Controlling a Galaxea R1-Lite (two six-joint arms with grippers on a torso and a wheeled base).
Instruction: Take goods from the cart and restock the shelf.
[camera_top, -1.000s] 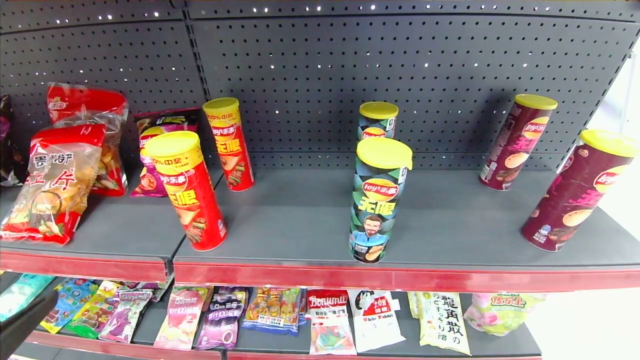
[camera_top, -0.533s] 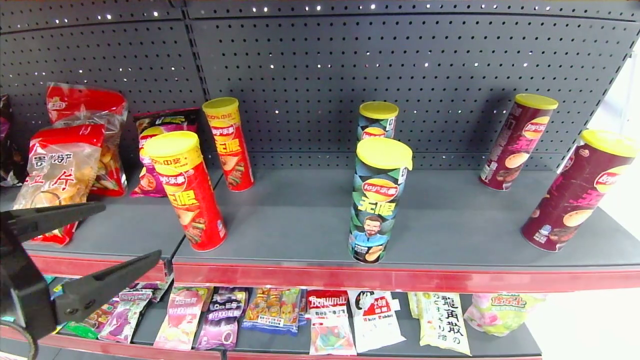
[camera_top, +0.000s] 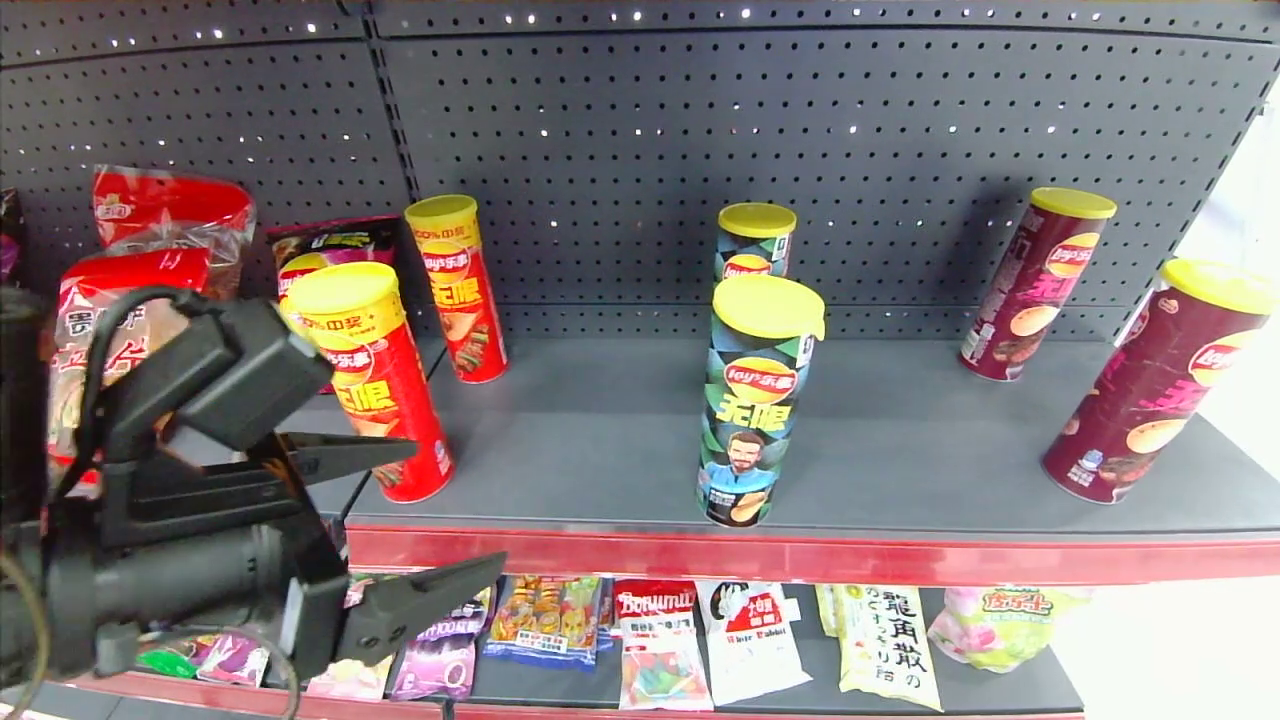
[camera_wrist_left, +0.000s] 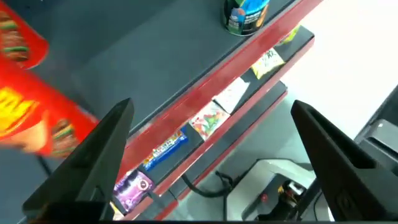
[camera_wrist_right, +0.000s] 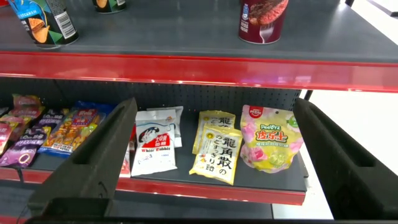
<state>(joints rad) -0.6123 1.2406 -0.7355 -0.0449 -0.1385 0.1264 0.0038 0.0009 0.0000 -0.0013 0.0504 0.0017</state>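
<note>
Left tool (camera_top: 458, 506) is spread wide, empty, just beside the red can (camera_top: 370, 380) stood at the shelf (camera_top: 900, 450) front edge | right tool (camera_wrist_right: 212, 106) is opened wide, empty, faced at lower-shelf packets (camera_wrist_right: 217, 149)

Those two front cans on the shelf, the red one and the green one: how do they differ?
The red can is red with a yellow top band; the green can has a dark diamond pattern. The red can stands close to the left gripper, the green can mid-shelf. Both have yellow lids.
</note>
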